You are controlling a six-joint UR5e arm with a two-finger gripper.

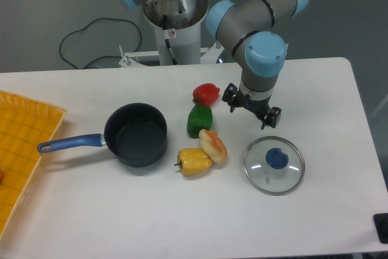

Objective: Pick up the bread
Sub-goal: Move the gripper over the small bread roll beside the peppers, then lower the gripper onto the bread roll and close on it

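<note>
We have a single fixed view, set high in front of the surface (315, 222) and angled down across it toward the arm's base (179, 25) at the far edge. It takes in nearly the whole top.

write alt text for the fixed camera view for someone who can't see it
A robot arm's gripper hovers above a white table, up and right of a small toy bread beside yellow, green and red peppers. A dark saucepan sits left, a glass lid right.
</note>
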